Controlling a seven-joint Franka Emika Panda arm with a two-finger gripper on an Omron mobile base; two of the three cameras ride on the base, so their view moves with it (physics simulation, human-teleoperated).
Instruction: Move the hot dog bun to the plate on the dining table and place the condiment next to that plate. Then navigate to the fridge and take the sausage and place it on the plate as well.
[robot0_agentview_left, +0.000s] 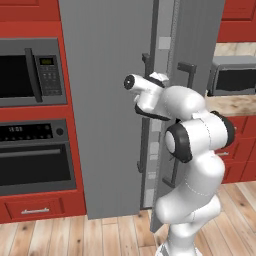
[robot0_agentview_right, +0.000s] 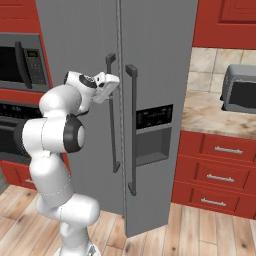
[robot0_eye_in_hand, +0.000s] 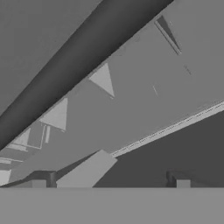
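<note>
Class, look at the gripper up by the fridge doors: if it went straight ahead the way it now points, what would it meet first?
Most likely the fridge itself: the open gripper faces a dark door handle and the grey door panel beyond. Depth is hard to judge, so which comes first is uncertain.

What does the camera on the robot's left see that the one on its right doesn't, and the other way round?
The left base view alone shows the edge of the fridge's open right door, with pale bins inside the fridge seen through the gap beside it, and the whole front of the oven below the microwave. The right base view alone shows the dispenser panel on the front of that door and three red drawers below the counter. Both show the grey fridge, its right door ajar, the white arm reaching toward the handles, the toaster oven and the wooden floor.
</note>
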